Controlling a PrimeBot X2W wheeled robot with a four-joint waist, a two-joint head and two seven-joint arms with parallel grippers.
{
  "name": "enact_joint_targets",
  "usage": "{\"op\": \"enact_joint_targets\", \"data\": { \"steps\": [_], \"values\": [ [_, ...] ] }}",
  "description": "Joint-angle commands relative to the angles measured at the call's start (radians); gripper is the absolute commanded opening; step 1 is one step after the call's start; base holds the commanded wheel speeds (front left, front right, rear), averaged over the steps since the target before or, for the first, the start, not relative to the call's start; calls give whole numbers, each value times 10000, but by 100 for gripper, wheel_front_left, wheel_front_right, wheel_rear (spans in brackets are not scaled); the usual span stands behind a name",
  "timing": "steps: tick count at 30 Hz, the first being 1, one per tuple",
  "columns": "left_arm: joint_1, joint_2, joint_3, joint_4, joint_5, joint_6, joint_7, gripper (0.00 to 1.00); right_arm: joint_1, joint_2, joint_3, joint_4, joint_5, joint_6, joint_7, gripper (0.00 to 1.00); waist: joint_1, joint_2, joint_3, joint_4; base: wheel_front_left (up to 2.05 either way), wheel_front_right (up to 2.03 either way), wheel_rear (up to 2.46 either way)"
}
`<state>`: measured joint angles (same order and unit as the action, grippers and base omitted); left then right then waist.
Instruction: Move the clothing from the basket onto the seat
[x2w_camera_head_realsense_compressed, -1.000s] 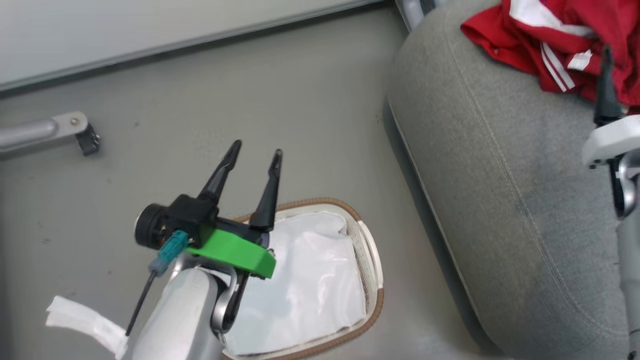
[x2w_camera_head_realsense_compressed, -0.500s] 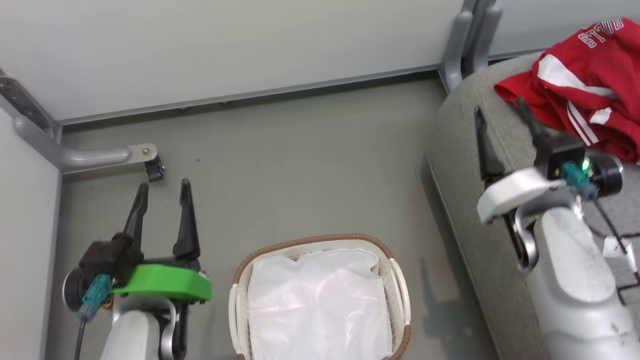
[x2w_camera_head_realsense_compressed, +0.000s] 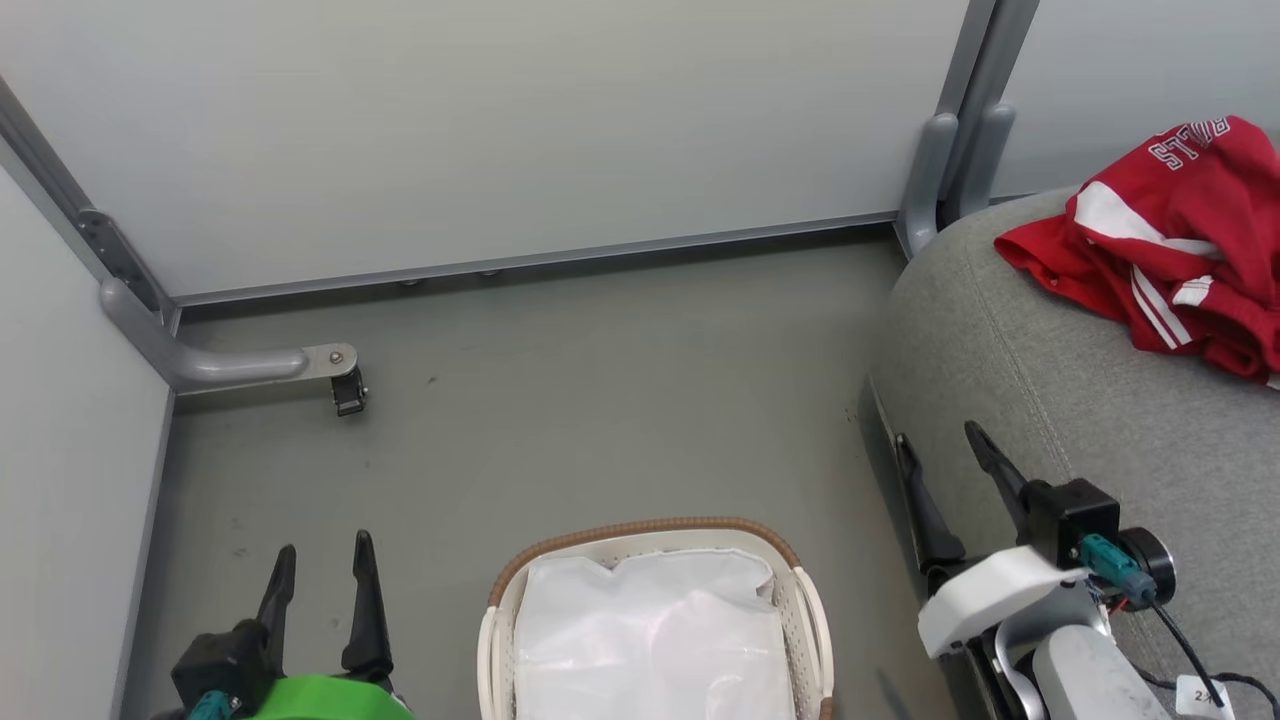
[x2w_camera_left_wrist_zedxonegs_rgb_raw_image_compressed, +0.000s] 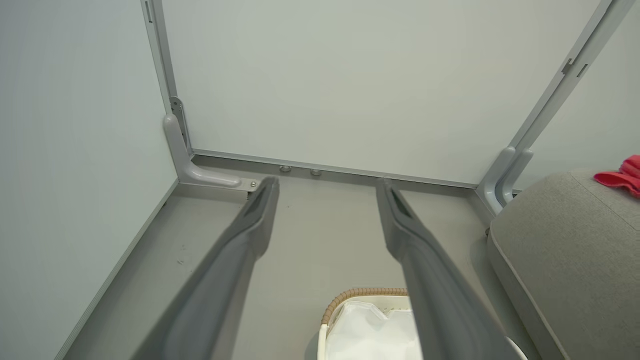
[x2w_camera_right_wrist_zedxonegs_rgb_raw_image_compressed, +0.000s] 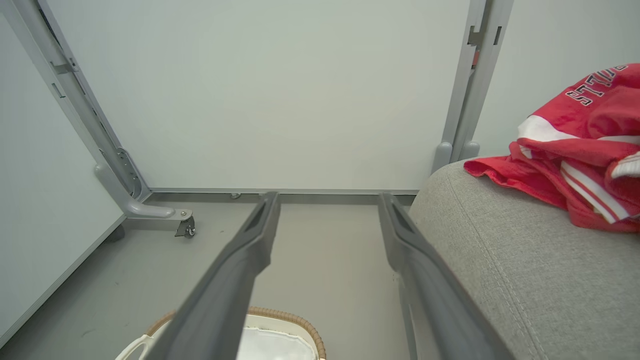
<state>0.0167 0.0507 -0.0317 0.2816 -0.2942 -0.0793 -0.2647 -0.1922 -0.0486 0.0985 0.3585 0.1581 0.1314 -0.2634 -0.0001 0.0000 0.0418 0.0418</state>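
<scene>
This looks like a lab test booth dressed as a home corner: pale partition panels (x2w_camera_head_realsense_compressed: 550, 130) in grey metal frames (x2w_camera_head_realsense_compressed: 962, 140), one bracket foot on a small caster (x2w_camera_head_realsense_compressed: 348, 392), enclose a bare grey floor (x2w_camera_head_realsense_compressed: 600, 400) with a sofa seat (x2w_camera_head_realsense_compressed: 1080, 400) and a lined laundry basket (x2w_camera_head_realsense_compressed: 640, 527).

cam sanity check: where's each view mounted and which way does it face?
Head view: on the head, facing forward and down at the oval white plastic basket with brown woven rim and the rounded grey fabric seat bearing the red white-striped clothing; left gripper and right gripper show, open.
Left wrist view: on the left wrist, facing along its dark fingers toward the pale wall panel.
Right wrist view: on the right wrist, facing that wall panel past its own fingers, seat at right.
Shared: all show basket, seat, clothing.
</scene>
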Motion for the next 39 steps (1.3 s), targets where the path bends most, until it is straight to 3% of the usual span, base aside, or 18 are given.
{"op": "enact_joint_targets", "data": {
  "steps": [1,12,28,29,34,39],
  "values": [
    [220,0,-25,31,-41,10,7,100,215,-40,20,-105,97,-15,-19,100,1,0,-163,-27,0,0,0],
    [669,0,-277,-55,-267,169,7,100,995,-36,192,-391,-187,-15,-19,100,1,0,-388,-111,0,0,0],
    [678,-1,-300,-51,-513,114,7,100,961,-35,288,-376,-106,-15,-19,100,1,0,-370,-98,0,0,0],
    [550,-4,-313,-40,-463,127,5,0,894,0,281,-354,-141,2,0,0,1,0,-370,-98,0,0,0],
    [535,-17,-320,348,-598,124,47,0,1117,45,298,-4,-15,2,34,0,1,0,-370,-100,0,0,0],
    [392,-16,-184,310,-1489,78,319,0,1103,8,167,-101,1058,1,265,0,1,0,-371,-112,0,0,0]
  ]
}}
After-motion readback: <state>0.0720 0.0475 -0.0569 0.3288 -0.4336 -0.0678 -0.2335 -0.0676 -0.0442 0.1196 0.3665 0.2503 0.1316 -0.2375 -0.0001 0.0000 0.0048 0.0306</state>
